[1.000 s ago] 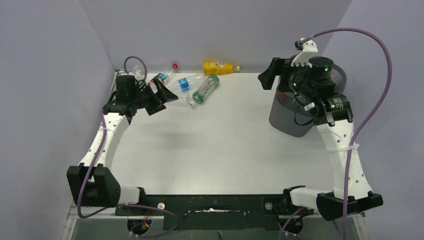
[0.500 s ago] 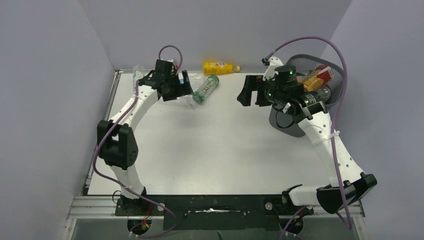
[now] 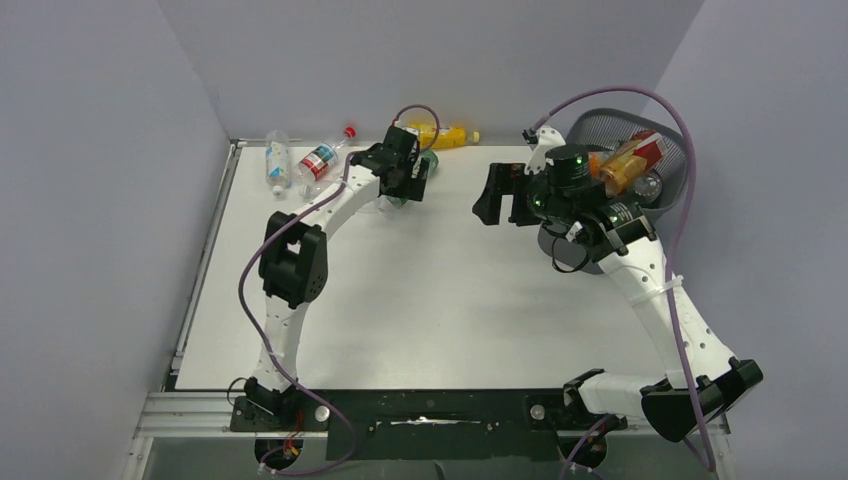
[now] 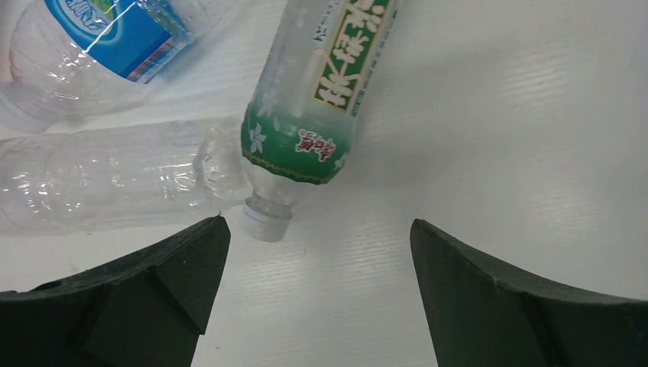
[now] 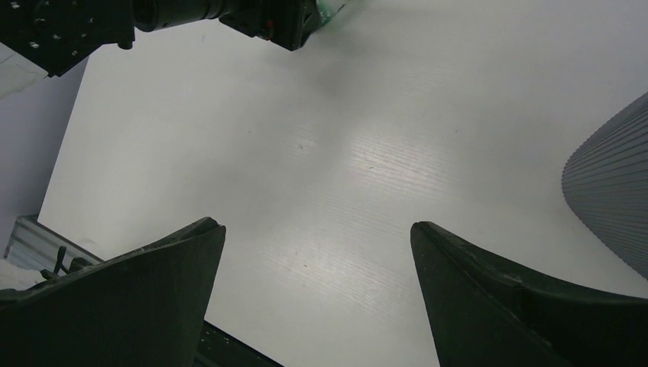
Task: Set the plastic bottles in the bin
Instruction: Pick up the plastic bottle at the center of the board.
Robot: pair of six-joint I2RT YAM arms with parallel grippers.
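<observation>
The left jaws stand released and wide, low over the desk (image 4: 520,115), apparently to straddle the green-labelled bottle (image 4: 321,99); its white cap (image 4: 264,218) lies between them, close to one tip; a crumpled clear bottle (image 4: 115,180) touches its neck just beyond that jaw, with a blue-labelled bottle (image 4: 92,46) farther out; the right jaws, likewise released and empty, hover above the desk, the bin (image 5: 611,176) just outside one tip, with several bottles (image 3: 625,160) already inside it.
</observation>
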